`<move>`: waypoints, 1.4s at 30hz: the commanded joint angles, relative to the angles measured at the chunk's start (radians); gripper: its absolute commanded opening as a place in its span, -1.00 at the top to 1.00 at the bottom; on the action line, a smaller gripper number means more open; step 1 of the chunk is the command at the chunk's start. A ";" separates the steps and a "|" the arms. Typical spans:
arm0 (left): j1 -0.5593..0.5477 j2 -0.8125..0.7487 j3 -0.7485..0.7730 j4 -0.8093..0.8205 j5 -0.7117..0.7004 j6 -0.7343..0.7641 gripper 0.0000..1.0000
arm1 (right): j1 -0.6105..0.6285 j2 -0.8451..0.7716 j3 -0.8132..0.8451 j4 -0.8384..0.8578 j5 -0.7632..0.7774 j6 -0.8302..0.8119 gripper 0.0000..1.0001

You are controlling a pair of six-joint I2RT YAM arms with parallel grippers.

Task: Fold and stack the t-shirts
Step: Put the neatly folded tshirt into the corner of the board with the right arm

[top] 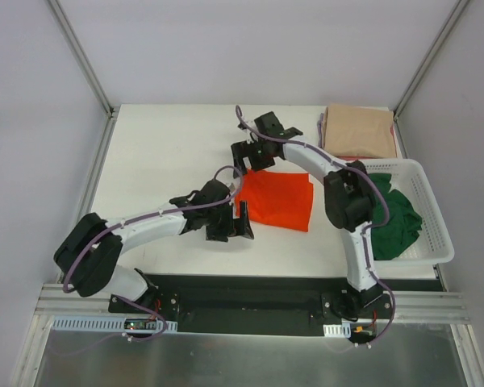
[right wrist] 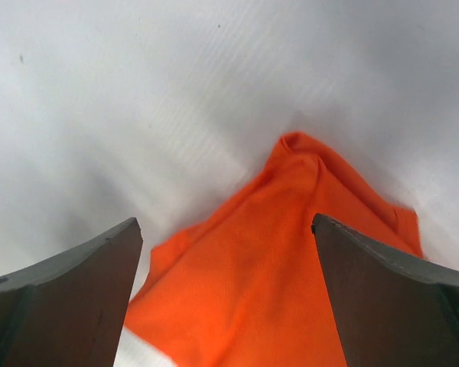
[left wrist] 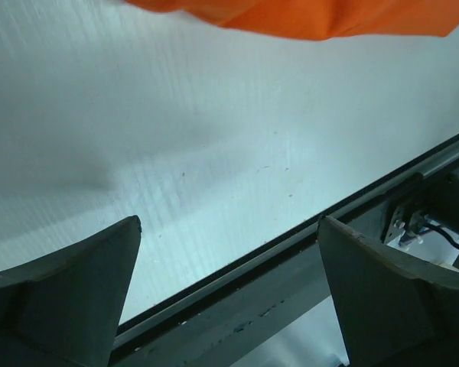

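Observation:
A bright orange t-shirt (top: pixel 278 198) lies folded on the white table, mid-centre. It also shows in the right wrist view (right wrist: pixel 275 283) and at the top edge of the left wrist view (left wrist: pixel 306 19). My left gripper (top: pixel 235 222) is open and empty, just off the shirt's near-left corner. My right gripper (top: pixel 254 155) is open and empty, over the shirt's far-left corner. A folded beige t-shirt (top: pixel 359 131) lies at the back right. A dark green t-shirt (top: pixel 397 219) is crumpled in the basket. The edge of a lilac shirt shows under the beige one.
A white slatted plastic basket (top: pixel 431 205) stands at the right side of the table. The table's near edge with a dark rail (left wrist: pixel 306 252) runs just in front of my left gripper. Grey walls enclose the table.

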 commanded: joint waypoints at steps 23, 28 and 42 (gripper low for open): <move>0.114 0.403 0.286 0.066 0.086 0.277 -0.98 | -0.271 -0.281 -0.517 0.204 0.058 0.343 -0.93; 0.099 0.286 0.146 0.077 0.069 0.205 -0.98 | -0.269 -0.202 -0.456 0.184 0.021 0.322 -0.93; 0.054 -0.064 0.095 0.081 -0.045 0.169 -0.98 | -0.021 -0.567 -0.438 -0.006 0.488 -0.017 -0.93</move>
